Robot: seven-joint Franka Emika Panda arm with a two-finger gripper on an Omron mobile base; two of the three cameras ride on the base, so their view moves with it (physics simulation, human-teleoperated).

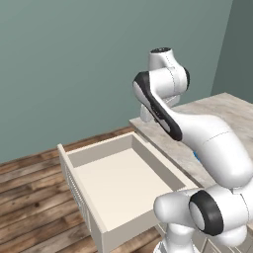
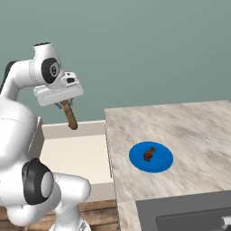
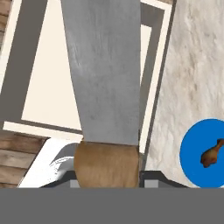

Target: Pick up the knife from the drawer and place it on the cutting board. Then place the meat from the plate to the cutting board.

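We find the drawer [image 2: 72, 155] pulled out at the left, its pale inside bare, beside the marble tabletop [image 2: 189, 131]. Above the drawer the pincer [image 2: 64, 103] is pinching the knife [image 2: 70, 115] by its brown wooden handle, lifted clear of the drawer; in the hand view the grey blade [image 3: 103, 70] runs out over the drawer. To the right, on the tabletop, we note 1 blue plate [image 2: 160, 162] with the meat [image 2: 148, 154] lying on it.
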